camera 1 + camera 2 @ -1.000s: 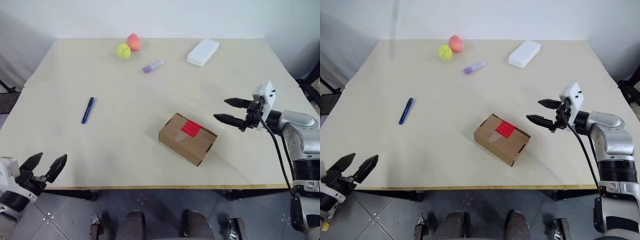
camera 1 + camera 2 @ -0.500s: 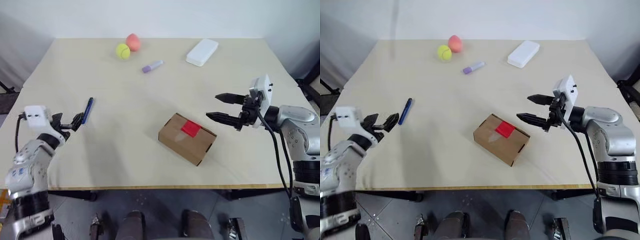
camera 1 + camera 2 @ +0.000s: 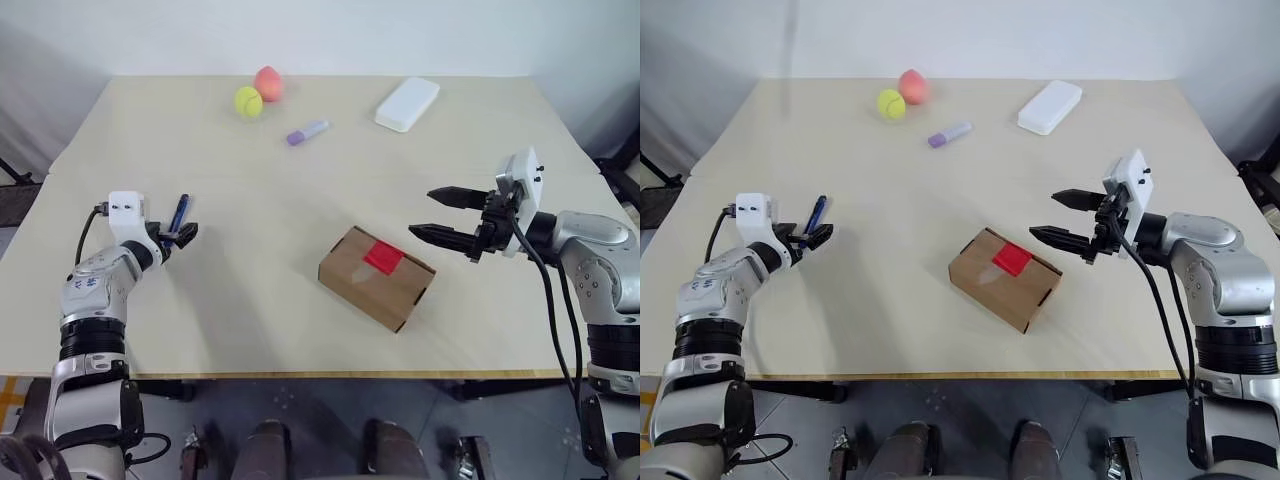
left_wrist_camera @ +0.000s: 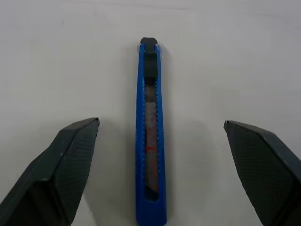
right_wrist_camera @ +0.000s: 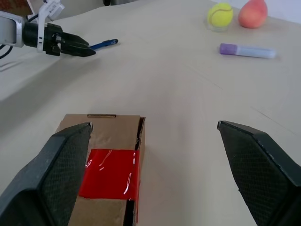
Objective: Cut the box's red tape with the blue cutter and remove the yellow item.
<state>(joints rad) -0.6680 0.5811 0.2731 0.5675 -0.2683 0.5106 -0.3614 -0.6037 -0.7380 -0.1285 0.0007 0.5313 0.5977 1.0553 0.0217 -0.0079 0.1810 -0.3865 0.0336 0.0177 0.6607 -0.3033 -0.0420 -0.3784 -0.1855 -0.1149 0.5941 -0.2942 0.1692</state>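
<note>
1. Left wrist view: the blue cutter point(image 4: 151, 132) is framed lengthwise between the spread fingers point(image 4: 61, 169), flat on the table point(image 3: 300, 190), apparently not yet touched.
2. Change over the last second: the left gripper point(image 3: 178, 236) has come down from over the table's near-left corner and forward to the cutter's near end. Jaws are wide, with only a slight narrowing begun.
3. Contact between fingertips and cutter cannot be settled from the head views; the tips overlap it there, so likely just around it.
4. The right gripper point(image 3: 446, 214) has barely shifted. It is held above the table just right of the box point(image 3: 377, 278), jaws spread, nothing held.
5. The box sits closed at mid-table, the red tape point(image 3: 383, 259) intact across the flap seam. The yellow item is presumably inside.
6. Meaning: approach phase is finished; closing on the cutter is judged the next step. Cutting and removal remain undone.
7. Far-edge clutter is well clear: tennis ball point(image 3: 248, 101), peach-coloured fruit point(image 3: 267, 82), lilac marker point(image 3: 307, 133), white case point(image 3: 407, 104).
</note>
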